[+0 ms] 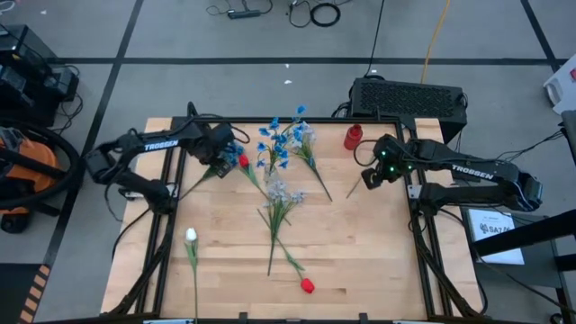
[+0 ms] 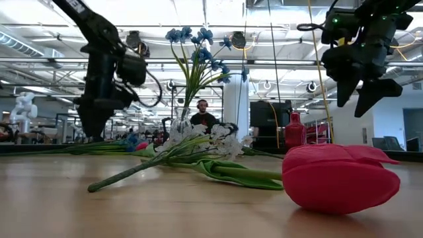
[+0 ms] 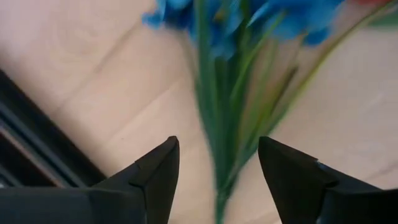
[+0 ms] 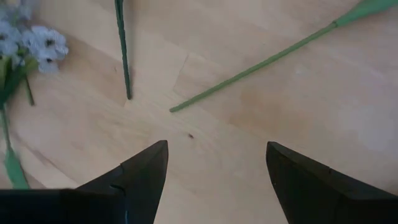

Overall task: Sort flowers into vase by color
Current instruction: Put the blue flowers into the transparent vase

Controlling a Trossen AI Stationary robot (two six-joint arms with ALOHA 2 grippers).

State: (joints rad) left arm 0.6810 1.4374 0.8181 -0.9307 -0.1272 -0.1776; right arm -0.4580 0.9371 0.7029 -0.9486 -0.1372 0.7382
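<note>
Barely started: blue flowers [image 1: 281, 144] already in the clear vase [image 2: 180, 128], my left claw [image 3: 217, 177] wide around another blue stem, right claw [image 4: 216, 180] wide, empty, remaining flowers lying on table [image 1: 378, 261].

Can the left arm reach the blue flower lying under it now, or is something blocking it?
Probably yes: the left gripper is open and straddles the blue flower stem, with nothing between.

Wooden table [image 1: 378, 261] bears scattered flowers [image 1: 281, 202] and a red vase [image 1: 352, 137].
</note>
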